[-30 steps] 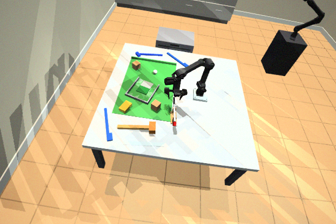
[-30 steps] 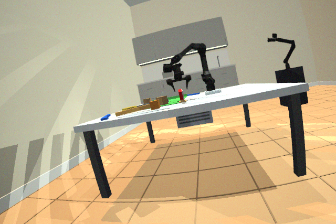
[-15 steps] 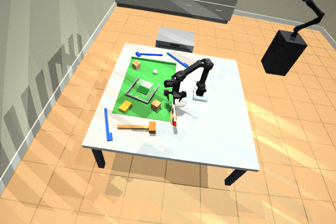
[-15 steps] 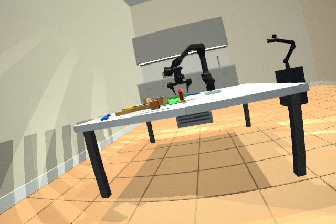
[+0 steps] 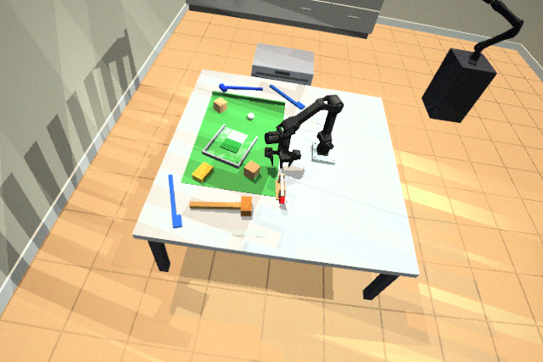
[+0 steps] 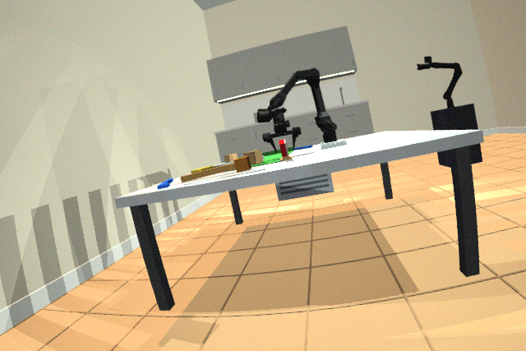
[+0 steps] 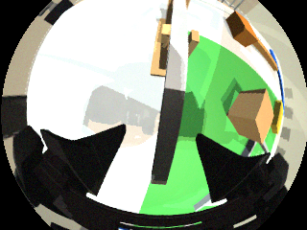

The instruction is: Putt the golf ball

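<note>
The red putter, with red head (image 5: 282, 199) (image 6: 282, 145), pale shaft (image 7: 178, 57) and dark grip (image 7: 171, 129), rests on a small wooden stand (image 5: 277, 190) (image 7: 155, 64) at the mat's near right corner. My gripper (image 5: 281, 164) (image 7: 162, 132) is open above the grip. In the wrist view the grip passes between the spread fingers, nearer the right one, with gaps on both sides. The white golf ball (image 5: 250, 116) lies on the green mat (image 5: 263, 106) toward its far side. A low grey-walled frame (image 5: 221, 159) surrounds a green patch (image 5: 231, 144) and a pale slab (image 5: 237, 135); which is the ramp is unclear.
A wooden cube (image 5: 251, 169) (image 7: 249, 115) is near the gripper; another cube (image 5: 220, 104) is at the far left. A yellow block (image 5: 203, 172) is on the mat. An orange mallet (image 5: 246, 206) and blue clubs (image 5: 241, 88) (image 5: 287, 97) (image 5: 173, 200) lie around the mat.
</note>
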`<state>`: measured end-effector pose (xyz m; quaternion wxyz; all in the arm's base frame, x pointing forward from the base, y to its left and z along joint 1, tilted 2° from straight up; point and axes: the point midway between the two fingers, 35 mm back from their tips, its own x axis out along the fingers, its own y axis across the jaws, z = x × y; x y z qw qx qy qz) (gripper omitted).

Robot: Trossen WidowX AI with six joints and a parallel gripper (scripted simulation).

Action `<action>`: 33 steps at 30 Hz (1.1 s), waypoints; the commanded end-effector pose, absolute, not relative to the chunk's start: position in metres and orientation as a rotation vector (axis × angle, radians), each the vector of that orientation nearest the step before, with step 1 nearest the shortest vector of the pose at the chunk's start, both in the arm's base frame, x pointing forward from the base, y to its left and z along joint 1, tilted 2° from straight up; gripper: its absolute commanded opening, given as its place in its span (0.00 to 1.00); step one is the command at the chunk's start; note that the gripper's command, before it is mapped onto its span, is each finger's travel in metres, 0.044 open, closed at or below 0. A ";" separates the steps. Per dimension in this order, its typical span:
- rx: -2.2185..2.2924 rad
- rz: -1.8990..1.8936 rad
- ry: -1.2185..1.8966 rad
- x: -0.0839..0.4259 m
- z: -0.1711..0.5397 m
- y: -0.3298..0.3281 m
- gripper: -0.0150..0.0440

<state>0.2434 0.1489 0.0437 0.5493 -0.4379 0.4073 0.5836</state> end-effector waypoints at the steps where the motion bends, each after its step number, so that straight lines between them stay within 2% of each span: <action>1: -1.037 1.382 0.964 0.244 0.044 0.149 0.82; 13: -1.037 1.382 0.964 0.244 0.044 0.149 0.29; 16: -1.037 1.382 0.964 0.244 0.044 0.149 0.25; 22: -1.037 1.381 0.964 0.245 0.053 0.149 0.25; 33: -1.037 1.381 0.964 0.247 0.113 0.149 0.25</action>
